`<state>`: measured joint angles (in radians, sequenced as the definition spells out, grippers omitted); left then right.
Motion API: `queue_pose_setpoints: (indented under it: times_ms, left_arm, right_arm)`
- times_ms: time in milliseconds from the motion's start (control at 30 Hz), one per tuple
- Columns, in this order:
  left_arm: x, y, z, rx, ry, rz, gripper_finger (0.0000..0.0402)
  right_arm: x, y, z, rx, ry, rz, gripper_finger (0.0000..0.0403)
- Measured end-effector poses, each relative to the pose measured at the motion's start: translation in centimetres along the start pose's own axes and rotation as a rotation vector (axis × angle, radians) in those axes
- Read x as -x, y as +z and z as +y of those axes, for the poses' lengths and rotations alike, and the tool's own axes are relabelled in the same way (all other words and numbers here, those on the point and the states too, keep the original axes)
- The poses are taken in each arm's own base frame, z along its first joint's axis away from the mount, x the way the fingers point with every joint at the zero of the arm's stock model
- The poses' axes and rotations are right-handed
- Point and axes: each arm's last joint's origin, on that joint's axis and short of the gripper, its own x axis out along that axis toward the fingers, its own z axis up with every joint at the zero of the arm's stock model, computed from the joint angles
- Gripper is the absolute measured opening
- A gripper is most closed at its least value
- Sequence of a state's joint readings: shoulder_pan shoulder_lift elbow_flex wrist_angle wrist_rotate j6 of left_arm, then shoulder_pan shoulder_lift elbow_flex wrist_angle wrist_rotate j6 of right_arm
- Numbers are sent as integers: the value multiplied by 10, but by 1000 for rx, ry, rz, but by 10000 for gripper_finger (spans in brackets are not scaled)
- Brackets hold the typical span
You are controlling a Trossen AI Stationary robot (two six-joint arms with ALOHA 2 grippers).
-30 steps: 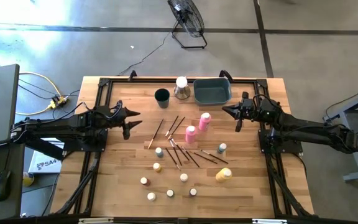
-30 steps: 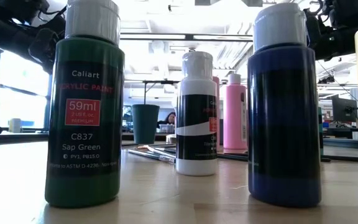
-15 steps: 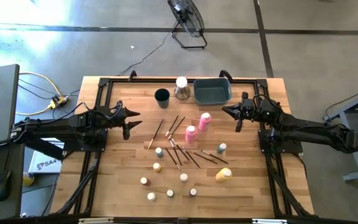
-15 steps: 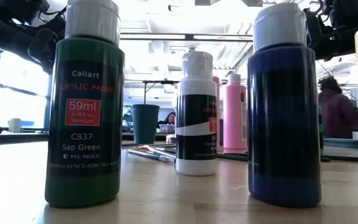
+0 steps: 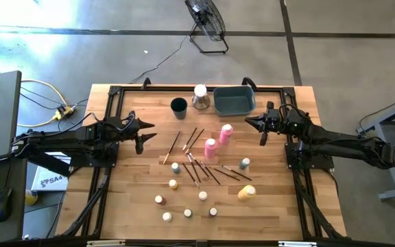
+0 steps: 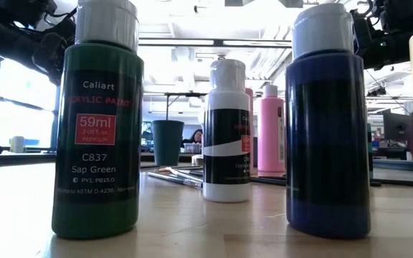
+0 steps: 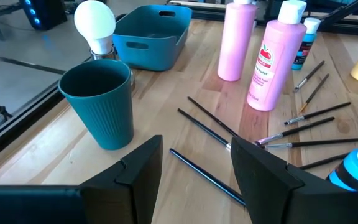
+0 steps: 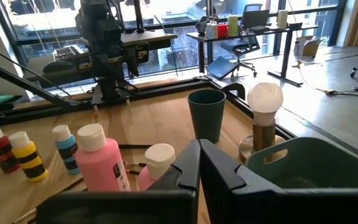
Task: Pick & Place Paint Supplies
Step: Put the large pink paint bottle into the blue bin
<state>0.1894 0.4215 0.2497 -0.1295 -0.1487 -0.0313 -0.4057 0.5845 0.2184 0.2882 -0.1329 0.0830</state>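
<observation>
Two pink paint bottles stand upright mid-table, and a yellow bottle stands nearer the front right. Thin dark brushes lie scattered flat on the wood. Several small white-capped bottles stand toward the near edge; the low view shows a green one and a blue one up close. My left gripper hovers open at the left, above the table, its fingers apart over bare wood. My right gripper hovers shut at the right, near the pink bottles.
At the far edge a grey-blue bin stands with a dark round cup and a white bulb on a metal base to its left. Black frame rails run along the table's sides. Bare wood lies between each gripper and the supplies.
Both arms have kept still and nothing on the table has moved. A person crossed the room behind the table, at the right of the low view, and is gone now.
</observation>
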Motion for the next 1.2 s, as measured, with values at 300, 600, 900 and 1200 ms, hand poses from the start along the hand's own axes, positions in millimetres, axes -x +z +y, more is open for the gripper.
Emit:
queue_pose_setpoints:
  times_ms: [300,600,900,1200]
  left_arm:
    - [0,1,0,2,2,-14,188]
    - [0,2,0,12,1,-19,188]
    - [0,3,0,23,0,-27,188]
    - [1,9,-2,-24,-69,-90,147]
  right_arm:
    - [0,0,0,0,0,0,2]
    - [0,0,1,-2,27,3,2]
    - [0,1,1,0,31,-4,2]
    - [0,4,1,15,34,-43,2]
